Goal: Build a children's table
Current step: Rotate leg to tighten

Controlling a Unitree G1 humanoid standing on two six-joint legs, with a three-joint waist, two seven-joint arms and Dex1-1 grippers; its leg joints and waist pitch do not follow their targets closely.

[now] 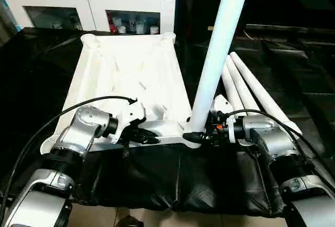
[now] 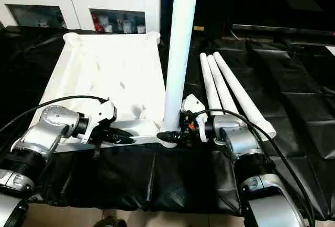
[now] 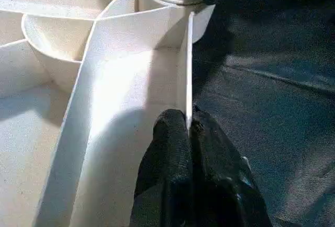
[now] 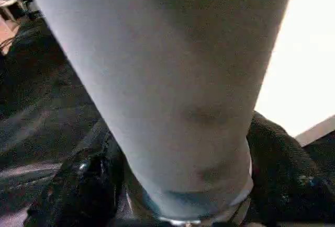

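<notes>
**A:** What are the grippers doing?

**B:** The left gripper (image 3: pixel 189 133) is pinched tight on the thin near rim of the tabletop (image 1: pixel 131 75), which lies underside up on a black sheet (image 1: pixel 172 180). The right gripper (image 4: pixel 180 185) has a black finger on each side of the foot of the upright leg (image 1: pixel 217 54), wrapped round it where it stands in the near right corner socket (image 1: pixel 191 139).

**A:** And the other legs?

**B:** Three spare legs (image 2: pixel 230 88) lie side by side just right of the tabletop. A white cabinet (image 1: pixel 89 2) stands behind.

**A:** What could go wrong?

**B:** I judge the leg may not be fully seated. If the right fingers let go early, it could lean or tip out.

**A:** Do the views differ?

**B:** The left wrist view shows the rim caught between the fingers; the head views show more of the leg, but not its top.
</notes>
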